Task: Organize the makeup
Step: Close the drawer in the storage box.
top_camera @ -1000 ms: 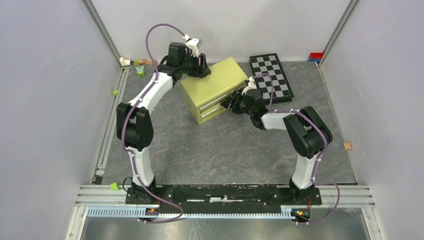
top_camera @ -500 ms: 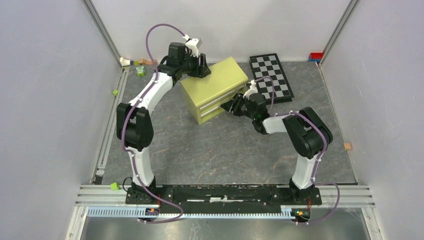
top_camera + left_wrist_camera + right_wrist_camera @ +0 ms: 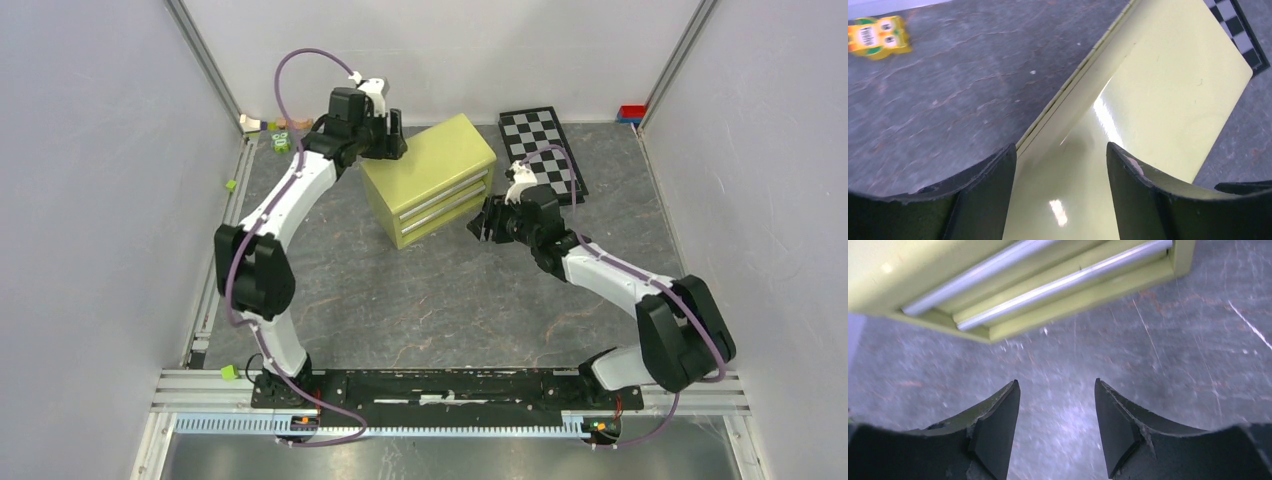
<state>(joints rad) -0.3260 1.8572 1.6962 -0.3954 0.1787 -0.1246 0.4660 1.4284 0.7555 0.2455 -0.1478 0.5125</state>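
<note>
The right gripper (image 3: 480, 222) has backed off from the front of the yellow-green drawer chest (image 3: 430, 180), where it stood a second ago. It now hangs over bare table at about 4 o'clock from the chest. Its jaws have spread wider and stand well apart with nothing between them. In the right wrist view the silver drawer handles (image 3: 1063, 282) lie ahead of the fingertips, clear of them.

The drawers now look flush with the chest front, so I judge a drawer has just been pushed shut.

The left gripper (image 3: 393, 135) has shifted a little toward 10 o'clock. It hovers at the chest's far-left top corner, jaws parted a touch more than before. One finger is over the lid, the other over the table beside the hinge edge, and it holds nothing.

No makeup shows in any view. If it is inside the closed chest, this part of the task looks close to finished, but that cannot be checked from here.

A black-and-white checkerboard (image 3: 545, 150) lies at 2 o'clock from the chest, near the right arm's wrist. Small toy blocks (image 3: 280, 140) sit at 10 o'clock by the wall, close beside the left arm. A tan block (image 3: 694, 292) rests well apart at 4 o'clock. Nothing lies between the grippers and the chest.
</note>
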